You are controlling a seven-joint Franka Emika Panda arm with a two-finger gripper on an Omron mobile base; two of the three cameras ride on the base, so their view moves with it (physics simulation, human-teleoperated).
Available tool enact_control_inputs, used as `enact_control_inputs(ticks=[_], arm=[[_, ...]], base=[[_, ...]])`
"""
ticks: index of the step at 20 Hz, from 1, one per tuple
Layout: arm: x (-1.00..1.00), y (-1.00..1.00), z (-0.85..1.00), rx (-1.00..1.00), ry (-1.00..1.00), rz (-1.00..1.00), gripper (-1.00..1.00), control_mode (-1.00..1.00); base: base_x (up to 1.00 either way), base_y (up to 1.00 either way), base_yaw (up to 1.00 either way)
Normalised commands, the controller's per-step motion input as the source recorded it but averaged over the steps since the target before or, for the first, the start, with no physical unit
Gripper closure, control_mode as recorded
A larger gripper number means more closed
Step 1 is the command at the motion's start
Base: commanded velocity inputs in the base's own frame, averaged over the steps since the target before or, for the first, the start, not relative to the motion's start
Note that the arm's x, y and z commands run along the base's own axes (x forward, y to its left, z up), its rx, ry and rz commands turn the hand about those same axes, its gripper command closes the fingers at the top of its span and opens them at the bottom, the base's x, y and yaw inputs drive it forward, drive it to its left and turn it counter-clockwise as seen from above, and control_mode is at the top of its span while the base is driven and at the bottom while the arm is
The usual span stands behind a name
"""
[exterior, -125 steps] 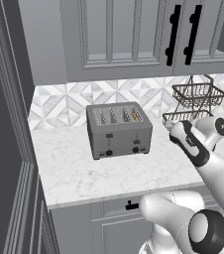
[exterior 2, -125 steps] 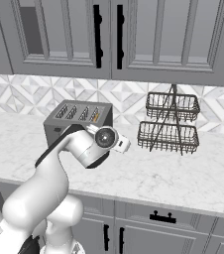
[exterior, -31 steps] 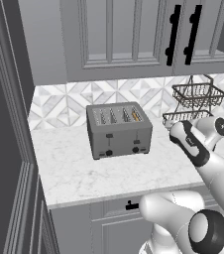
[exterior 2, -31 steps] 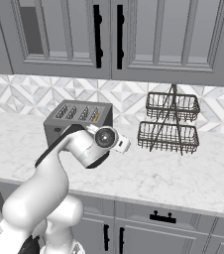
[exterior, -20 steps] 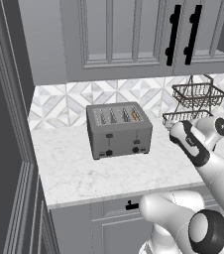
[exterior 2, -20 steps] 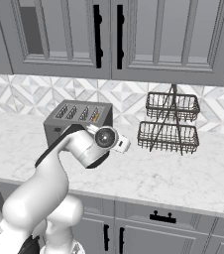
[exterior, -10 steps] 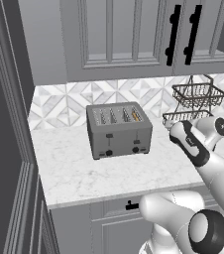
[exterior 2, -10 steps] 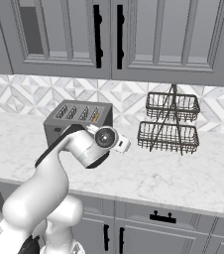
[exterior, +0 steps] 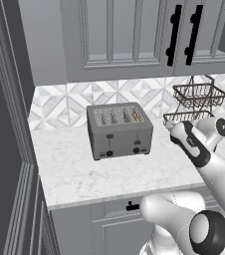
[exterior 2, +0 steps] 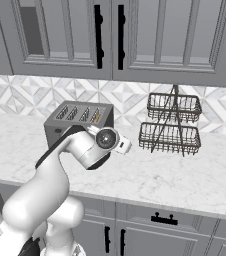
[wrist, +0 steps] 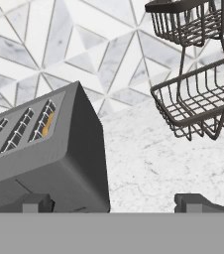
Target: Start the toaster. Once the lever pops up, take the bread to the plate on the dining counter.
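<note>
1. One toaster stands on the white marble table, close to the tiled backsplash, with bare stone in front of it
2. It is a boxy grey brushed-metal toaster with four slots on top, counted left to right in the left base view
3. Its front carries two small black tabs and two black round knobs; the right-hand tab is the lever, sitting above the right knob
4. One slice of bread shows as a pale tan-orange sliver inside the rightmost slot, sunk nearly level with the top
5. In the hand view the same sliver of bread glows orange in the slot nearest the toaster's end wall
6. One two-tier dark wire basket stands on the table to the right of the toaster, apart from it
7. Two grey upper cabinet doors with two black vertical handles hang above the table
8. One gripper hovers near the toaster's right end, its two dark fingertips wide apart with nothing between them
</note>
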Motion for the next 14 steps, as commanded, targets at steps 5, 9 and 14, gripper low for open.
enact_control_inputs(ticks=[5, 9, 14], arm=[[0.00, 0.00, 0.00, 0.00, 0.00, 0.00, -1.00, -1.00], [0.00, 0.00, 0.00, 0.00, 0.00, 0.00, -1.00, -1.00], [0.00, 0.00, 0.00, 0.00, 0.00, 0.00, -1.00, -1.00]], base=[[0.00, 0.00, 0.00], [0.00, 0.00, 0.00], [0.00, 0.00, 0.00]])
